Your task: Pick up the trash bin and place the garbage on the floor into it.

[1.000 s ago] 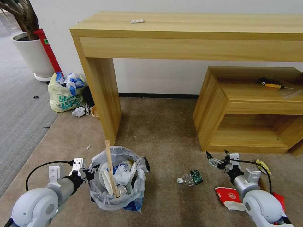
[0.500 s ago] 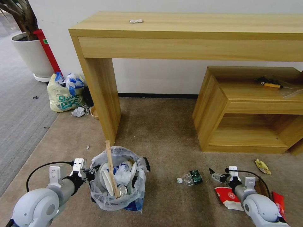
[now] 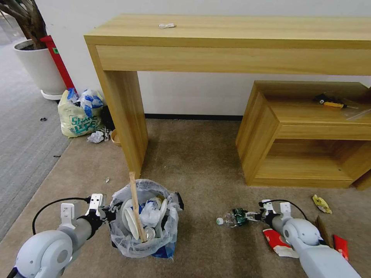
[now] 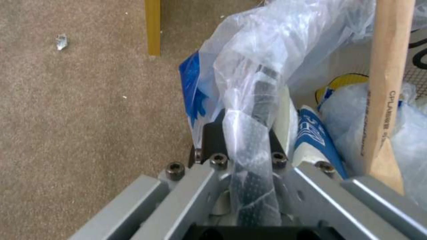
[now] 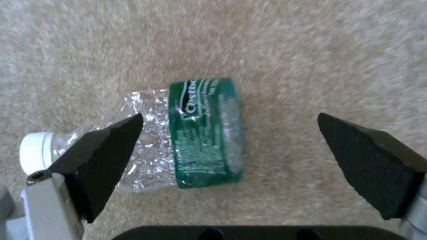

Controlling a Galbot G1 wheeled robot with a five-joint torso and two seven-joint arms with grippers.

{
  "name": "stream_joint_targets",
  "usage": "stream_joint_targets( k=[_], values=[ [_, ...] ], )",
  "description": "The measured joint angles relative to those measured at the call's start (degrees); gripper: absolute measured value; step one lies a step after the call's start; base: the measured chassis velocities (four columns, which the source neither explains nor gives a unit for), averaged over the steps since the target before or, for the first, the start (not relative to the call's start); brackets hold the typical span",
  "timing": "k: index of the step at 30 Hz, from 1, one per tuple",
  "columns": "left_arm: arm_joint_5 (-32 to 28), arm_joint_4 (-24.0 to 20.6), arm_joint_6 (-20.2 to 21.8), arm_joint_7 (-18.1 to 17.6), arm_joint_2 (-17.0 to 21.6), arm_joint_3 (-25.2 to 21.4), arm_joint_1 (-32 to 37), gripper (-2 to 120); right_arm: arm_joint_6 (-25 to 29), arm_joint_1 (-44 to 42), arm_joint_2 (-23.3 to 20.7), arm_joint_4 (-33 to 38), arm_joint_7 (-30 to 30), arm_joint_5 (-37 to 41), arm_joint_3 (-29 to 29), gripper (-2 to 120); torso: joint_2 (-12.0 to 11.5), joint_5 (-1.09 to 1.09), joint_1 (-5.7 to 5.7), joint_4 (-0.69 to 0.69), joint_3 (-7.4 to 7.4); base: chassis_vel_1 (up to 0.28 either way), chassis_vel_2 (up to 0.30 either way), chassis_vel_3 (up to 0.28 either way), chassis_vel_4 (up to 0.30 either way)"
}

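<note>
On the floor (image 3: 201, 162) lay a crushed bottle (image 3: 232, 218) (green label, white cap), just in front of the right gripper (image 3: 250, 216), whose fingers (image 5: 106, 156) stood wide apart on either side of it, not touching. To its left stood the bin (image 3: 143, 220), stuffed with litter and a wooden stick (image 3: 135, 204). The left gripper (image 3: 106, 214) was clamped on the bin's bagged rim.

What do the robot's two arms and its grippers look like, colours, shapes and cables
Both arms are smooth, rounded light-grey shells. The left gripper and right gripper sit on black wrist sections, each wrist topped with small white bracket blocks, and a thin black cable loops from wrist to forearm. The right gripper's fingers are black wedge-shaped pads on silver metal links; the left's frame is grey metal with hex bolts.
</note>
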Motion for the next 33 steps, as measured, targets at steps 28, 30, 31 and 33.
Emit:
stream_joint_targets(
  k=[28, 30, 31, 33],
  values=[
    [0.0, 0.0, 0.0, -0.1, -0.2, 0.0, -0.1, 0, -2.6, 6.1, 5.2, -8.5, 7.7, 1.6, -4.6, 74, 0.0, 0.0, 0.0, 0.0, -0.01, 0.0, 0.0, 0.0, 0.0],
    [0.0, 0.0, 0.0, -0.1, -0.2, 0.0, -0.1, 0, -2.3, 6.4, 5.4, -9.1, 7.0, 1.1, -4.6, 71, 0.0, -0.01, 0.0, 0.0, -0.01, 0.0, 0.0, 0.0, 0.0],
    [0.0, 0.0, 0.0, -0.1, -0.2, 0.0, -0.1, 0, -2.2, 6.5, 5.5, -9.4, 6.5, 0.7, -4.5, 69, 0.0, -0.01, 0.0, -0.01, -0.01, 0.0, 0.0, 0.0, 0.0],
    [0.0, 0.0, 0.0, -0.2, -0.2, 0.1, -0.1, 0, -2.0, 6.5, 5.5, -9.6, 6.1, 0.5, -4.4, 69, 0.0, -0.01, 0.0, -0.01, -0.01, 0.0, 0.0, 0.0, 0.0]
  ],
)
